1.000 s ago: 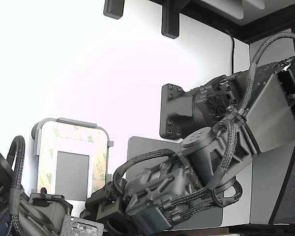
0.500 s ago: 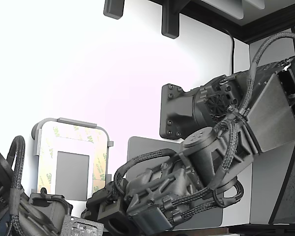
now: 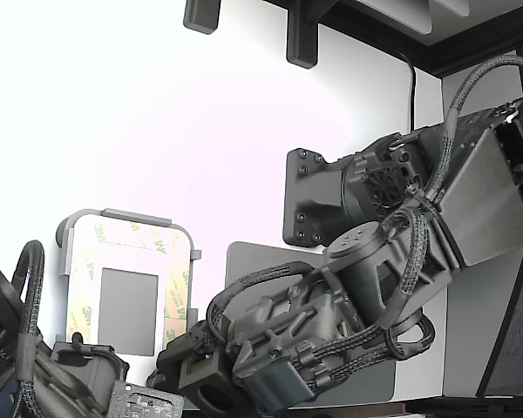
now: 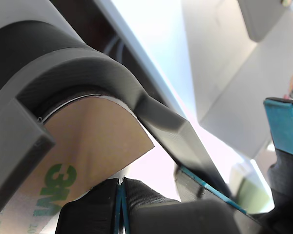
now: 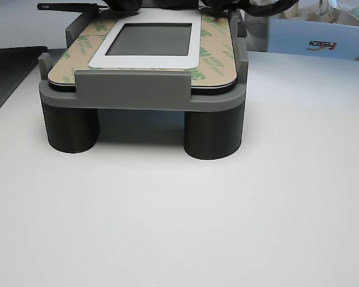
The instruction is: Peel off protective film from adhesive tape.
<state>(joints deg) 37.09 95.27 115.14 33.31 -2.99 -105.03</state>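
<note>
Film-covered tape [image 5: 218,57] on grey tray [image 5: 131,95]

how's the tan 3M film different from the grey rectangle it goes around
The protective film is tan with green 3M logos; the grey rectangle is plain dark grey. The film forms a border frame of narrow strips; the rectangle is one solid central panel. Both lie flat on the raised grey tray.

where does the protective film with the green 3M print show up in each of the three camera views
Exterior view: the protective film borders the dark rectangle on the tray, at the view's lower left.
Wrist view: the film fills the near foreground, its tan corner curling under the dark grey holder edge.
Other view: it frames the rectangle on top of the raised fixture.
Shared landmark: the green 3M logos.
</note>
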